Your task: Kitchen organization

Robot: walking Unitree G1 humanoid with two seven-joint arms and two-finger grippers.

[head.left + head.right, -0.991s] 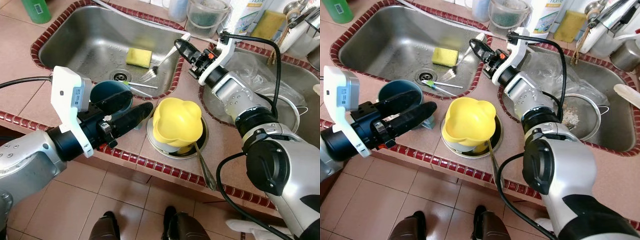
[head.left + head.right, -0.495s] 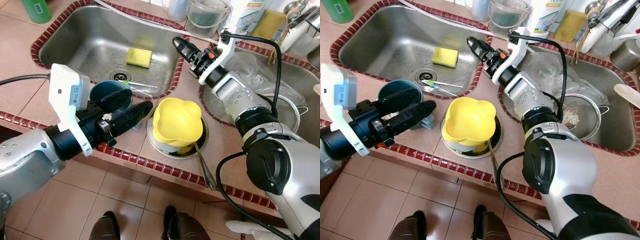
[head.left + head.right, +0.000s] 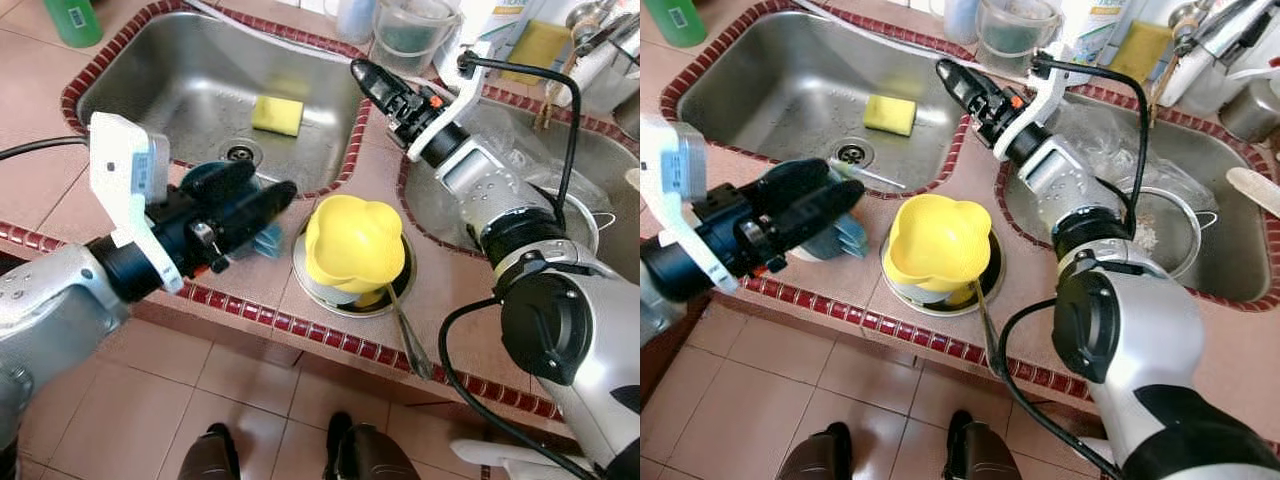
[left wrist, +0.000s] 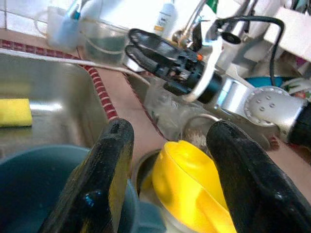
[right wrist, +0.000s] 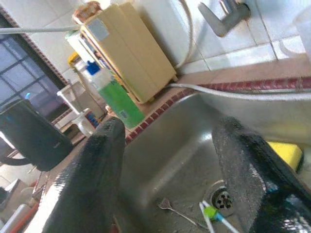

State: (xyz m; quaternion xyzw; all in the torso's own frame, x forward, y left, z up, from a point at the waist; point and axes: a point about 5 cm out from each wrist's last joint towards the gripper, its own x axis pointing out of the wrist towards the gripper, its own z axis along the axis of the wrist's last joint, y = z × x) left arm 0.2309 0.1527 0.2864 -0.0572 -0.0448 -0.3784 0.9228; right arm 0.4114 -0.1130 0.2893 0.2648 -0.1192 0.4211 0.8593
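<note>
Little can be read here. The green bottle point(image 3: 74, 20) at the counter's far left corner carries a white label with a barcode, its digits too small to make out. The white container point(image 3: 497, 12) behind the sinks bears blue print, cut off by the frame's edge and illegible.

Tan tiled counter point(image 3: 50, 130), dark red trim along its edge. Steel sink point(image 3: 190, 75) set into it: yellow sponge point(image 3: 277, 114), fork point(image 5: 177, 209) near drain. On the counter: teal cup point(image 3: 830, 237), metal bowl point(image 3: 315, 290) carrying a yellow bowl point(image 3: 355, 242), spoon point(image 3: 405, 335).
</note>
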